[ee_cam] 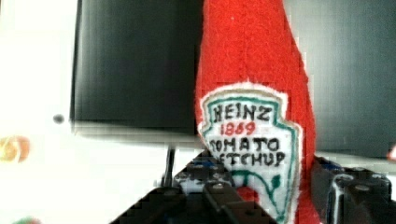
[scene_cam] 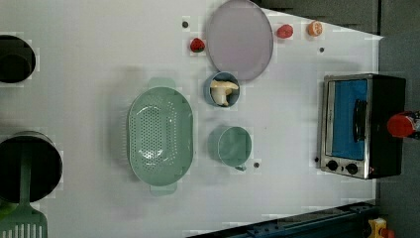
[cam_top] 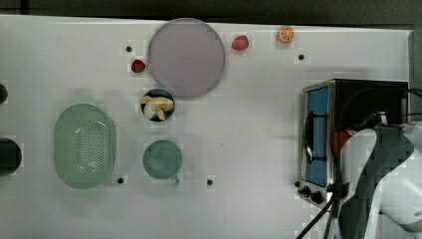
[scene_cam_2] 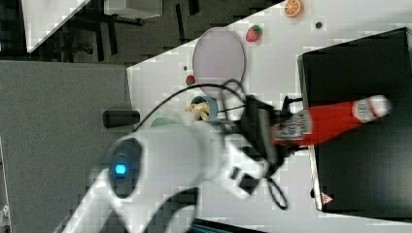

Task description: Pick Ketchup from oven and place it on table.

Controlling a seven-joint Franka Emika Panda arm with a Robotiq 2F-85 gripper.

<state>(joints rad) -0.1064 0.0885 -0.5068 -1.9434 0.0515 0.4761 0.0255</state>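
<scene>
ketchup in hand above the oven, and the carry could go wrong

nearest to the wrist camera, our end effector [ee_cam: 261, 198] clamps the ketchup [ee_cam: 252, 84] low on its labelled body, so most of the bottle stands beyond the fingers. in the right view the end effector [scene_cam_2: 272, 132] holds the ketchup [scene_cam_2: 330, 121] over the black top of the oven [scene_cam_2: 359, 160]. a grip that low could let the soft bottle pivot or slip during the carry. farther out on the counter [cam_top: 249, 149] stand a green cup [cam_top: 162, 159], a bowl [cam_top: 158, 104], a colander [cam_top: 84, 145] and a plate [cam_top: 186, 57]; a careless descent could knock one.
</scene>
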